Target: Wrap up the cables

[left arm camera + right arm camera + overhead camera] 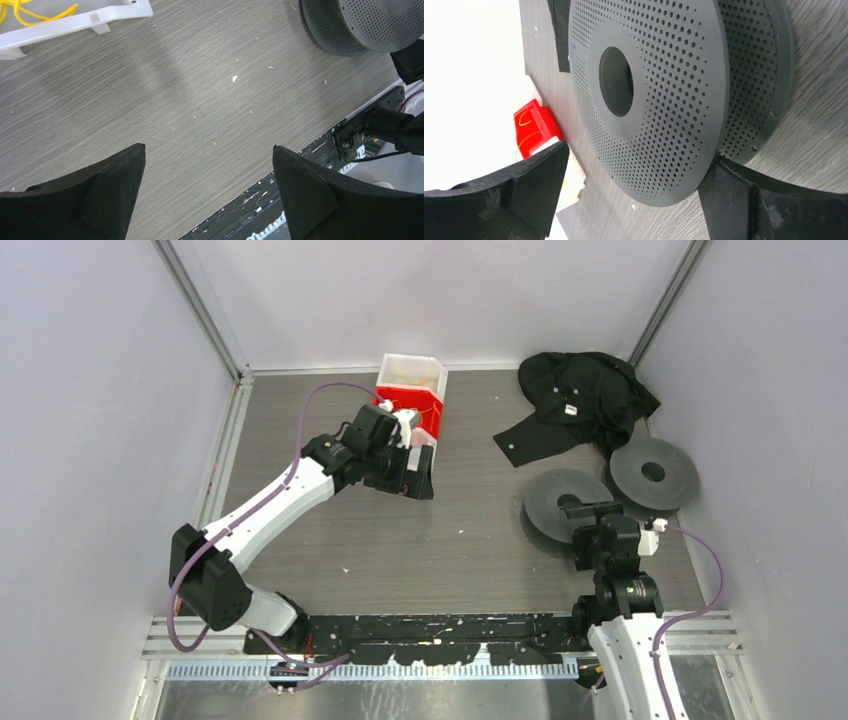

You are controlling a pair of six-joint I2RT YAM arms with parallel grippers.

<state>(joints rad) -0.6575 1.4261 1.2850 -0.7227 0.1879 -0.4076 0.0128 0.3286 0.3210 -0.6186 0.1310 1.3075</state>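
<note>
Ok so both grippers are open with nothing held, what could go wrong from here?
The yellow cables lie as loose loops in the bin, so the left gripper could catch only one strand or drag the bin along. The right gripper sits close to the near spool and may shove it into the second spool instead of gripping it.

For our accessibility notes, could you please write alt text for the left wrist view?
The open left hand hovers over the grey table. A white bin with yellow cables sits top left, a perforated grey spool top right.
</note>
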